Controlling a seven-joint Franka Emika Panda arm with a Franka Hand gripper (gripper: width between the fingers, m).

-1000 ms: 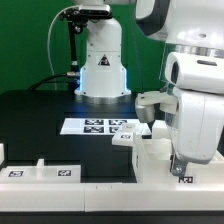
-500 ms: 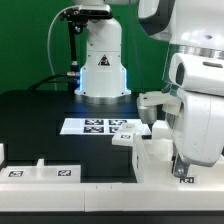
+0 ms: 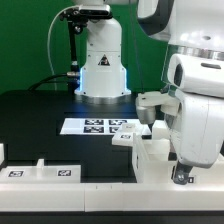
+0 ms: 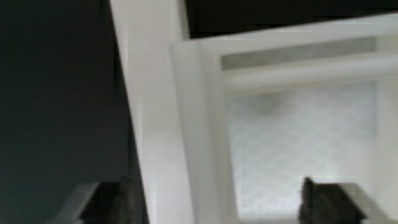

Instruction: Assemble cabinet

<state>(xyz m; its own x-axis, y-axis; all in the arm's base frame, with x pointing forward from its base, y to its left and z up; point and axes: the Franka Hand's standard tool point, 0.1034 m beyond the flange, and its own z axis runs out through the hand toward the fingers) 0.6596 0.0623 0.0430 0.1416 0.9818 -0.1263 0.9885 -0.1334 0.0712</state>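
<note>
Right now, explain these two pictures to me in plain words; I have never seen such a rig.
The machine is one white robot arm that ends in two jaws. The exterior view is taken by a camera off the arm, facing the black table. The wrist view is taken by a camera on the arm's wrist, looking along the jaws. On the table lie the flat marker board, which only carries printed tags, and loose white cabinet parts with small tags of their own. In the wrist view the jaws stand apart on either side of a white cabinet panel; whether they press on it cannot be told.
</note>
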